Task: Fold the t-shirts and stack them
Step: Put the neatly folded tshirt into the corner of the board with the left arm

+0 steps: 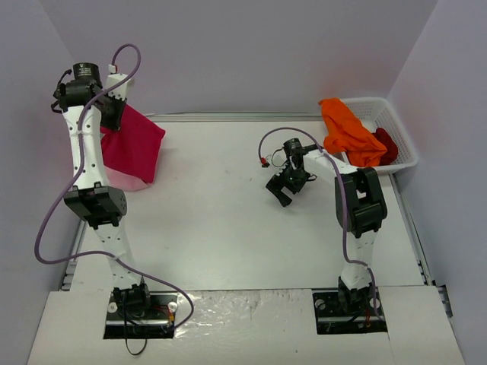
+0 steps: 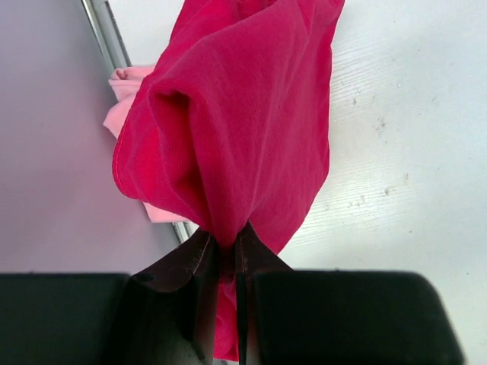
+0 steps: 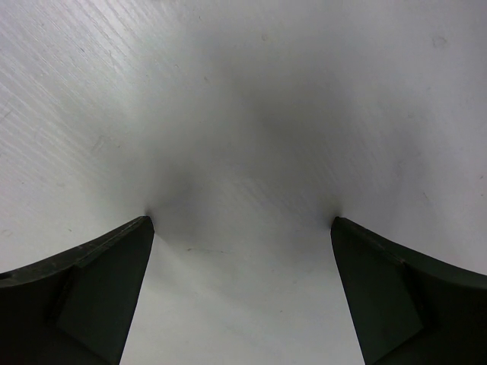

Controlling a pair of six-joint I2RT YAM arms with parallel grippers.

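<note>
At the far left, the left tool is pinched tight on a gathered fold of the crimson t-shirt, which hangs from it over the table's left edge. The pale pink t-shirt lies beneath it at that edge. Right of the middle, the right tool is spread wide, low over the white table. At the far right, the orange t-shirt drapes over the rim of the white basket, with the dark red t-shirt inside it.

Far left: a plain crimson-magenta t-shirt and a pale pink t-shirt. Far right: a bright orange t-shirt and a dark red t-shirt, in a white mesh-patterned basket. The worktop is white and faintly streaked. The left tool and right tool are black.
</note>
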